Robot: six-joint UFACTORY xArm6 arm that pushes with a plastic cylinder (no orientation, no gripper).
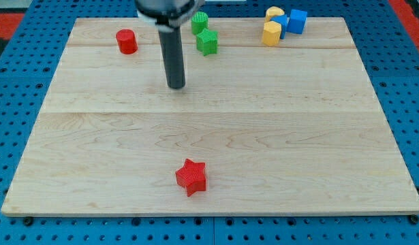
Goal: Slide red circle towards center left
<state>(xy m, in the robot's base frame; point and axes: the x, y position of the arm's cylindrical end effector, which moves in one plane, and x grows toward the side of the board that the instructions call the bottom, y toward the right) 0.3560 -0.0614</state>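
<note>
The red circle [127, 41] stands near the view's top left of the wooden board [209, 163]. My tip [176, 86] rests on the board to the right of it and a little lower, apart from it by some distance. The dark rod rises from the tip to the view's top edge. No block touches the tip.
A green circle [199, 22] and a green star [207, 41] sit at the top centre, just right of the rod. Two yellow blocks [272, 32] and two blue blocks [297, 21] cluster at the top right. A red star [191, 177] lies near the bottom centre.
</note>
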